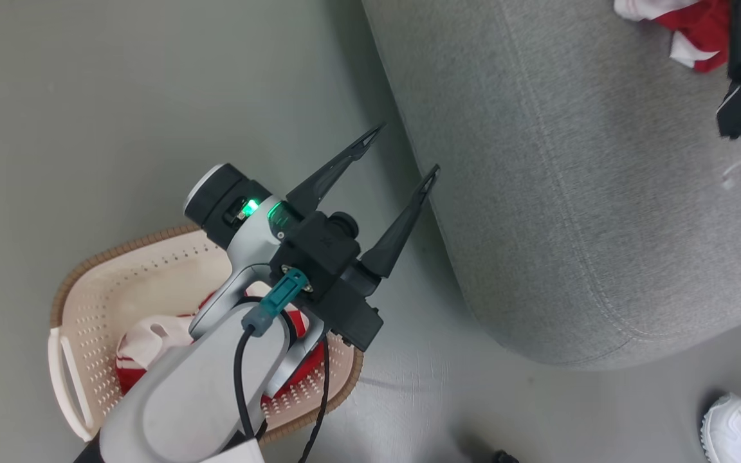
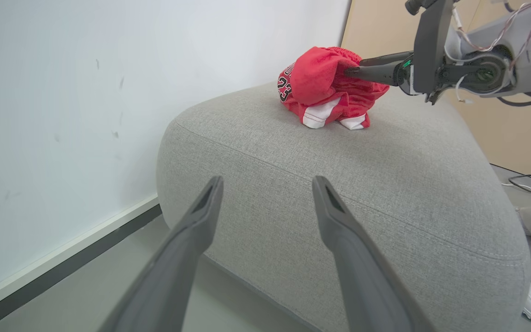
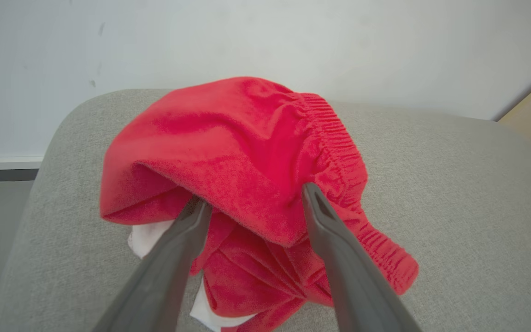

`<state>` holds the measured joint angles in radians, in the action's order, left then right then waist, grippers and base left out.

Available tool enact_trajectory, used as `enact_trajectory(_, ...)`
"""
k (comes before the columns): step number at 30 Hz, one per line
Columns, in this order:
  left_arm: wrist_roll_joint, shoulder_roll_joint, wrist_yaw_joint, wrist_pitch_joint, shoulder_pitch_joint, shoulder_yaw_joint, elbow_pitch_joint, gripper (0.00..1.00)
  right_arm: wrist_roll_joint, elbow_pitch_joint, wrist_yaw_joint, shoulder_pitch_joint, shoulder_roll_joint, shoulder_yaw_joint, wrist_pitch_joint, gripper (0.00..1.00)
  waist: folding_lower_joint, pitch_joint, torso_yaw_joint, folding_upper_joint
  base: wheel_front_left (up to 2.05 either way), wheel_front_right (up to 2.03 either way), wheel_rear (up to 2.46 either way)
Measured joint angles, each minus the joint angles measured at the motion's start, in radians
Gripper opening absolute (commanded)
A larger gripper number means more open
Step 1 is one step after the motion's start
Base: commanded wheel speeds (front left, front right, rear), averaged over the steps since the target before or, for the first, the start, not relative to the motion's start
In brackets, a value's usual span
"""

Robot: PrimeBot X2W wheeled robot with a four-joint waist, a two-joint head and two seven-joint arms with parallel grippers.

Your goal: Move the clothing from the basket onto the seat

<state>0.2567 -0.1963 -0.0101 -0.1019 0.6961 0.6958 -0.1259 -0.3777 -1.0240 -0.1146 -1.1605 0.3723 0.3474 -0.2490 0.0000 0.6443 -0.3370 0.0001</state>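
While red shorts (image 3: 247,157) lie on sofa (image 1: 570,193), more clothing (image 1: 129,379) sits in basket (image 1: 126,283); right gripper (image 3: 255,196), left gripper (image 1: 406,149) both spread.

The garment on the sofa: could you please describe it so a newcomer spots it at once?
Find the large light-grey fabric sofa. On its top lies a crumpled bright red jersey garment with white trim. Unlike the red clothing in the cream perforated basket, it shows numerals 23.

Clothing (image 1: 142,344) in the basket (image 1: 119,283) largely behind the left forearm (image 1: 197,399)
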Motion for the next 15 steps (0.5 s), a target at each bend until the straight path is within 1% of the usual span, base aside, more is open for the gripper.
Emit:
enact_trajectory(6, 0.038, 0.012, 0.001, -0.045, -0.029, -0.015, -0.053, 1.00, 0.014, 0.026, -0.002, 0.046, -0.006, 0.030, -0.001, 1.00, -0.0001, -0.067, 0.005, 0.0000, 0.00, 0.00, 0.00)
enact_trajectory(8, 0.048, 0.015, 0.003, -0.061, -0.042, -0.026, -0.073, 1.00, 0.019, 0.052, -0.002, 0.066, -0.013, 0.038, -0.001, 1.00, -0.0001, -0.092, 0.010, -0.0001, 0.00, 0.00, 0.00)
enact_trajectory(10, 0.058, 0.017, 0.012, -0.080, -0.054, -0.043, -0.092, 1.00, 0.019, 0.077, -0.009, 0.089, -0.020, 0.042, -0.004, 1.00, -0.0001, -0.117, 0.017, -0.0001, 0.00, 0.00, 0.00)
enact_trajectory(15, 0.083, 0.017, 0.032, -0.113, -0.098, -0.086, -0.136, 1.00, 0.016, 0.128, -0.009, 0.153, -0.038, 0.037, -0.005, 1.00, -0.0002, -0.180, 0.043, -0.0001, 0.00, 0.00, 0.00)
